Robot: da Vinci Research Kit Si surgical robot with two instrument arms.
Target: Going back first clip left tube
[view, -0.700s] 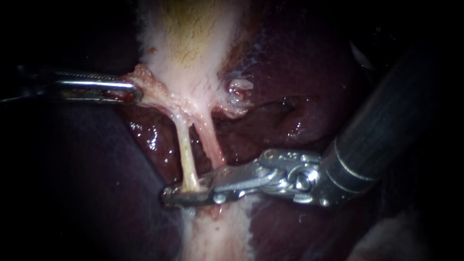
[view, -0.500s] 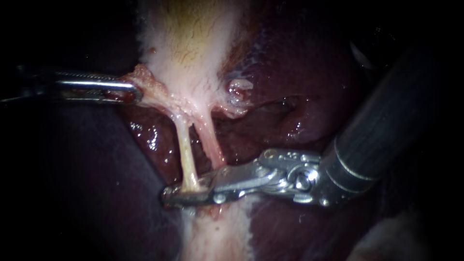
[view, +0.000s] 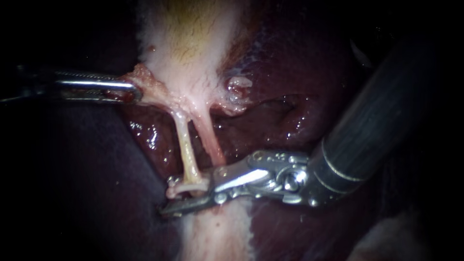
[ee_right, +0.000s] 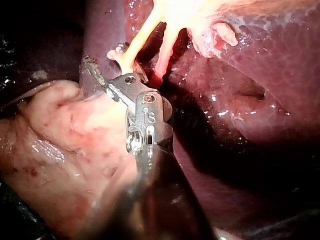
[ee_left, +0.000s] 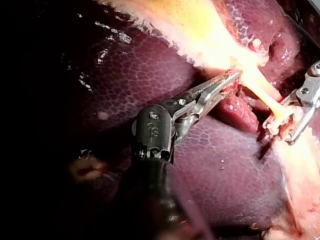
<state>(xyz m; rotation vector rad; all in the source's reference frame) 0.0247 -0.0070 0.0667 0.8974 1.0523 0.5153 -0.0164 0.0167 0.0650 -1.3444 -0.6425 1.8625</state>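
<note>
Now right instrument (view: 174, 195) has jaws apart, clip (view: 183, 186) on left tube (view: 185, 150) btwn them; should back straight out w/o snagging it. Meanwhile left instrument (view: 133, 92) jaws clamp gallbladder (view: 188, 48), holding tube taut.

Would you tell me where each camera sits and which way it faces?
Endoscope: close to the tissue, facing the left tube; left instrument enters from left, right instrument from right.
Left wrist: on the left arm, looking along its own instrument toward the gallbladder.
Right wrist: on the right arm, looking along its own instrument toward the clip.
Shared: all three show that clip.
</note>
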